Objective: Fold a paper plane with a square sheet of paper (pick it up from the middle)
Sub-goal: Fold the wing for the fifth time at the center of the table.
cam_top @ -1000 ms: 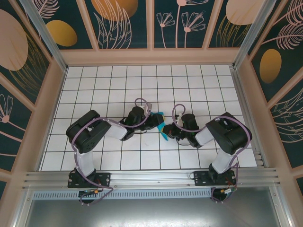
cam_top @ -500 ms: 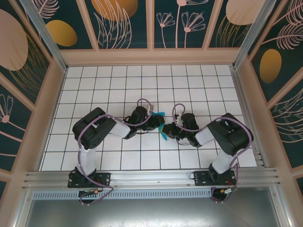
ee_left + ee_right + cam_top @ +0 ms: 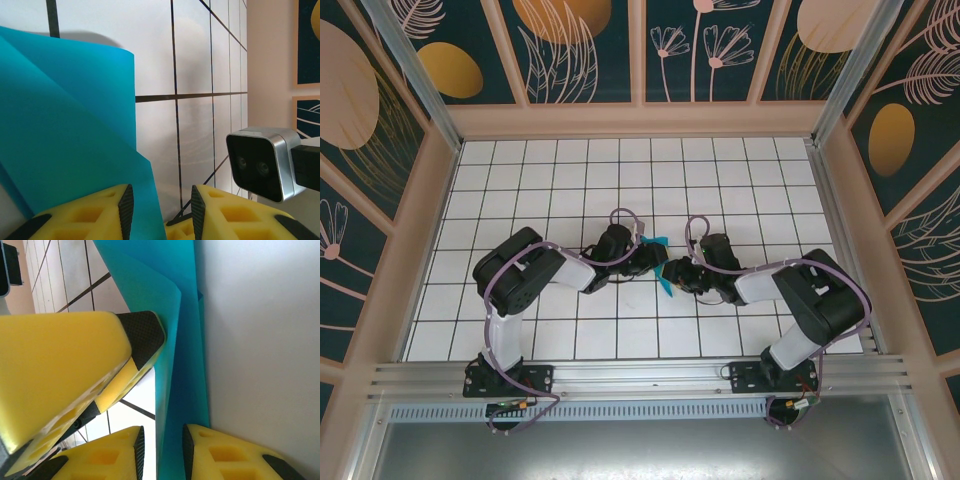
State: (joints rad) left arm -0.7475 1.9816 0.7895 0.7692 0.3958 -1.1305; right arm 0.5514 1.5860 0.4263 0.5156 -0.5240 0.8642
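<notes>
On the left, the left gripper point(image 3: 160, 200), with yellow fingers and black pads, has its jaws spread. The thin teal-blue sheet of paper point(image 3: 65, 125), creased and partly folded, goes down into this gap. It lies against one pad, and the other pad stands clear of it, with the white tiled table point(image 3: 200, 50) showing between them. In the right wrist view, one black pad point(image 3: 145, 335) of this same gripper touches a folded edge of the sheet from the side.

The sheet is near the middle of the table, between the two grippers. It seems raised on its edge rather than lying flat, but how much of it rests on the tiles cannot be told.

Such paper is probably very light and limp. A single layer will curl away, the layers can slide on each other, and a hard squeeze can leave a wrong crease. The best hold is likely on the doubled fold near the middle, where the sheet is stiffest.

On the right, the right gripper point(image 3: 163, 440) has its jaws only a little apart. The sheet stands in this narrow slot, against one pad, with a thin white strip beside the other pad, so nothing is pinched.
</notes>
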